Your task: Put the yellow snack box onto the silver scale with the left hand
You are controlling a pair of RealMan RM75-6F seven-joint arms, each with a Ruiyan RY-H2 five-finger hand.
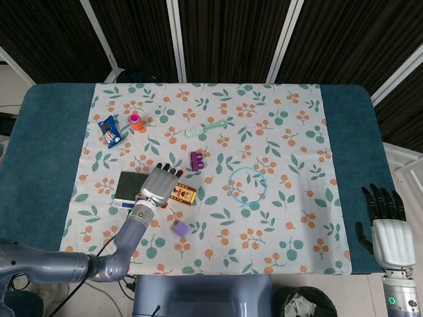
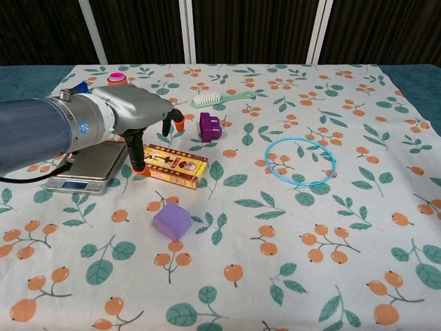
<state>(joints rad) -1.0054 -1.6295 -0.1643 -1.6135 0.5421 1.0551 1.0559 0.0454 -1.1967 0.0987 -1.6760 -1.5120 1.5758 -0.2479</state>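
Note:
The yellow snack box (image 2: pixel 173 165) (image 1: pixel 183 193) lies flat on the floral cloth, just right of the silver scale (image 2: pixel 84 168) (image 1: pixel 129 185). My left hand (image 2: pixel 138 117) (image 1: pixel 160 184) hovers over the box's left end with its fingers spread and pointing down; one orange fingertip (image 2: pixel 138 165) stands at the box's left edge. It holds nothing. My right hand (image 1: pixel 385 228) hovers off the cloth at the table's front right, fingers apart and empty.
A purple cube (image 2: pixel 171 221) lies in front of the box, and a purple toy (image 2: pixel 210 126) behind it. A green brush (image 2: pixel 220 98), a blue ring (image 2: pixel 301 161), an orange-pink cup (image 1: pixel 135 122) and a blue packet (image 1: pixel 110 130) are spread over the cloth.

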